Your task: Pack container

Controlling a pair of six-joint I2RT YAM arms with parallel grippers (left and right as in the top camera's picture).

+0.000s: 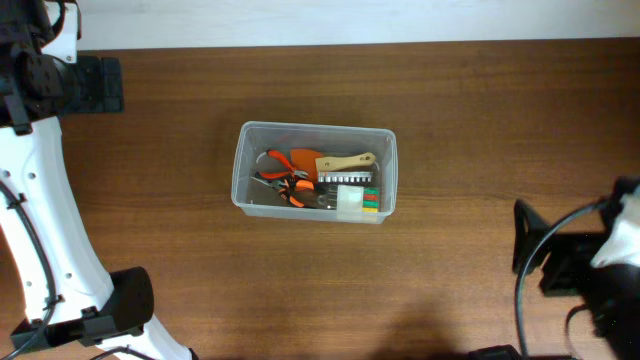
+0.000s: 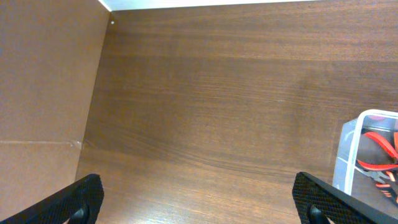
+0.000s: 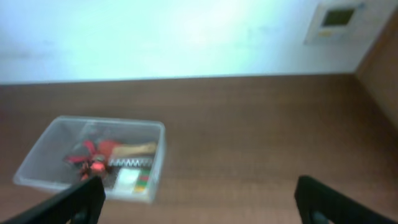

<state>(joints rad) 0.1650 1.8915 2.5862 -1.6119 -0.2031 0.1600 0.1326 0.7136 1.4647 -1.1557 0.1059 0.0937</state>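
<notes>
Container holds pliers and a brush; left tool and right tool hang spread apart, empty; packing seems done.

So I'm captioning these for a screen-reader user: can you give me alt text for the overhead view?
A clear plastic container sits in the middle of a dark wooden table, holding orange-handled pliers, a wooden-handled tool and a small white box. The left arm and right arm stand at the table's sides, apart from the container.
</notes>
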